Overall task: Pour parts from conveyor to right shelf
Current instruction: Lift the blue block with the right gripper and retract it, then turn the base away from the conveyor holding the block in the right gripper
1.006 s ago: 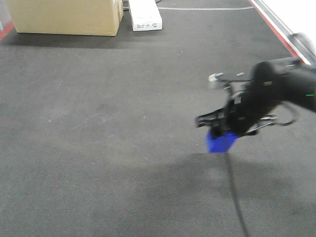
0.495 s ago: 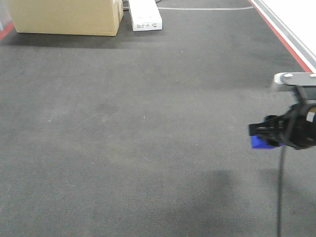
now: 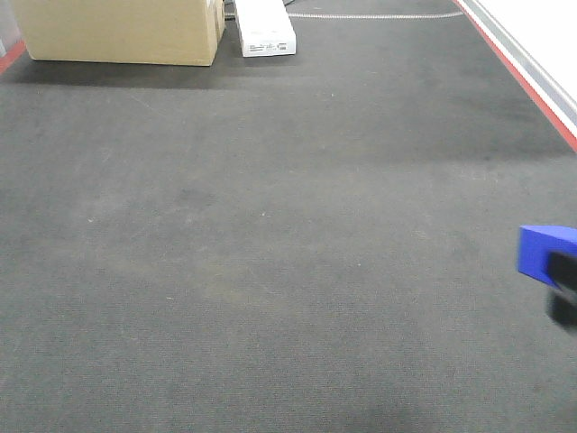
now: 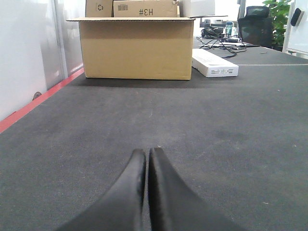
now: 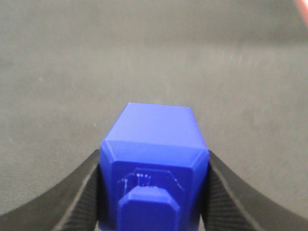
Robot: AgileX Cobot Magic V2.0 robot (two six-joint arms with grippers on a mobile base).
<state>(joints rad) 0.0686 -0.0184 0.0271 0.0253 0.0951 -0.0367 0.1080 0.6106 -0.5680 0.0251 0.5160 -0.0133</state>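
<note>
Stretching across the whole front-facing view, the conveyor (image 3: 270,253) shows as dark grey matting with a red strip (image 3: 527,86) along its edge toward 2 o'clock. A cardboard box (image 3: 122,32) sits at 11 o'clock and a white carton (image 3: 264,27) just beside it at 12 o'clock. At 3 o'clock, cut by the frame edge, is the blue block (image 3: 544,253). A dark, blurred piece of the right gripper (image 3: 566,287) touches its lower right side. How wide the tool stands cannot be told from this view.

From the left wrist, the left gripper (image 4: 147,166) rises from 6 o'clock with its two black fingers (image 4: 130,192) pressed together and nothing between them. It sits well above the belt. The cardboard box stands at 12 o'clock, the white carton toward 1 o'clock, and a red strip runs along the belt edge at 9 o'clock.

From the right wrist, the blue block fills 6 o'clock, clamped in the right gripper, with one dark finger touching each of its sides. A raised stud (image 5: 148,207) faces the camera. Blurred grey matting lies beyond it.
</note>
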